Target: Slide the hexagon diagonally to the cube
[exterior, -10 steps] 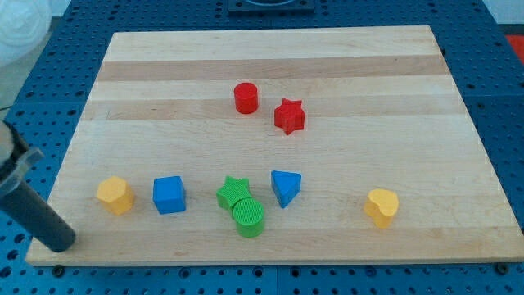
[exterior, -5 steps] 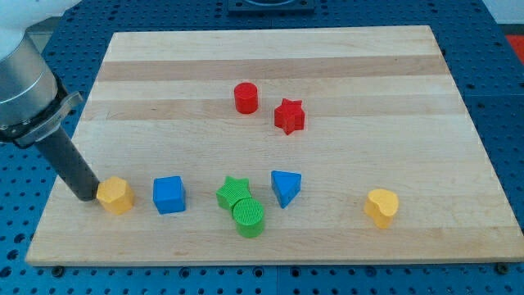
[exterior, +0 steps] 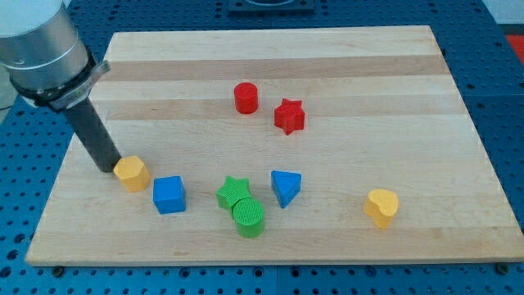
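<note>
The yellow hexagon (exterior: 131,174) lies on the wooden board (exterior: 270,57) at the view's lower left. My tip (exterior: 106,167) touches its upper-left side. The blue cube (exterior: 169,195) sits just to the lower right of the hexagon, with a narrow gap between them. The dark rod slants up to the view's left into the grey arm body (exterior: 42,49).
A green star (exterior: 232,192) and a green cylinder (exterior: 249,218) touch each other near the bottom centre. A blue triangular block (exterior: 285,187) is right of them. A red cylinder (exterior: 246,97) and a red star (exterior: 289,116) sit at mid-board. A yellow heart (exterior: 381,206) is at the lower right.
My tip came in from the board's lower-left edge to the hexagon, then pushed it up and to the right, closer to the blue cube. The other blocks have not moved.
</note>
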Controlling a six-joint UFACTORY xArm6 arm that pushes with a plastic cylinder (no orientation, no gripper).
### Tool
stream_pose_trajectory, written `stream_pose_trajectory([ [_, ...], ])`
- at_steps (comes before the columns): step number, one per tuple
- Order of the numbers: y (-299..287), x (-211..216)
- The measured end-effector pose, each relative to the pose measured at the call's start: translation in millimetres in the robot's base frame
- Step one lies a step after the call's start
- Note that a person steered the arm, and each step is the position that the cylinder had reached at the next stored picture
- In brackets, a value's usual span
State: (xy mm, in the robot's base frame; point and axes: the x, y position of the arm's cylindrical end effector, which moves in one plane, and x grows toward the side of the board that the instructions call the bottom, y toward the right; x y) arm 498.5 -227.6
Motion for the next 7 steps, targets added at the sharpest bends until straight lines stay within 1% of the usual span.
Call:
stream_pose_trajectory([
  [1,-1,30],
  [2,-5,51],
  [3,15,55],
  [4,54,18],
  [5,76,-14],
  [6,80,-7],
  [7,80,23],
])
